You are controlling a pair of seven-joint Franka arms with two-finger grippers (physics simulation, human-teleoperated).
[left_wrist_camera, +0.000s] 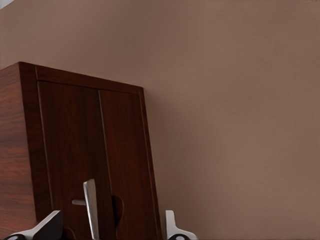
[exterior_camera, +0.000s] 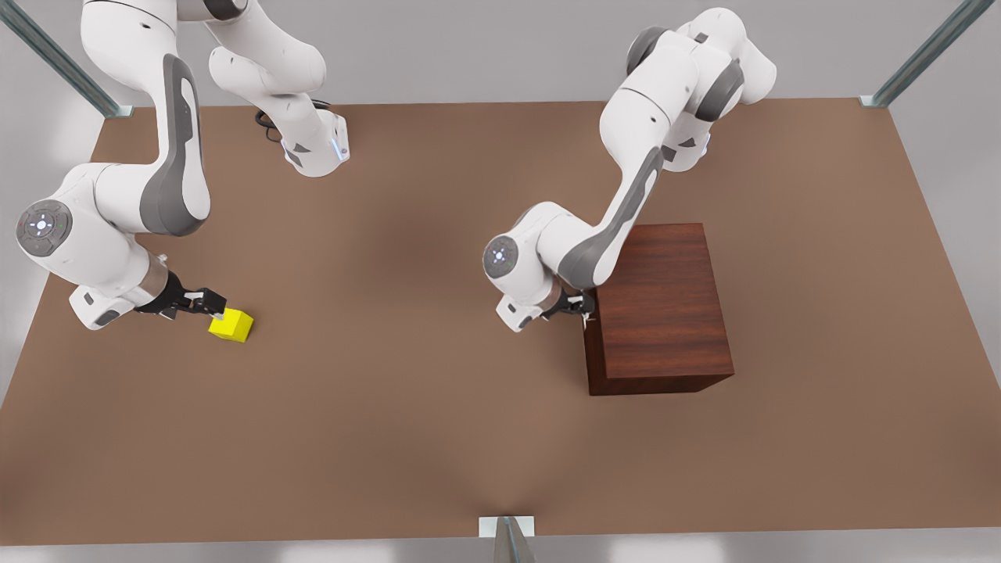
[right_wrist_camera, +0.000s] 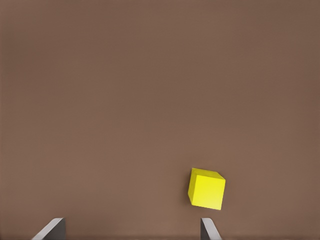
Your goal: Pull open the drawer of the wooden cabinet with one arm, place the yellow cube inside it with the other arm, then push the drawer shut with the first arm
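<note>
Drawer (left_wrist_camera: 95, 165) shut; left gripper (exterior_camera: 583, 306) spread around its handle (left_wrist_camera: 91, 209); right gripper (exterior_camera: 209, 303), fingers apart, at nine o'clock of the yellow cube (exterior_camera: 231, 324).

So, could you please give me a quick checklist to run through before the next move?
1. Drawer shut, ready to pull: ok.
2. Left gripper open, fingers either side of the handle: ok.
3. Handle actually clamped: not ok.
4. Right gripper open beside the yellow cube: ok.
5. Cube centred between the right fingers: not ok, it lies off to one side.
6. Cube resting on the table: ok.
</note>
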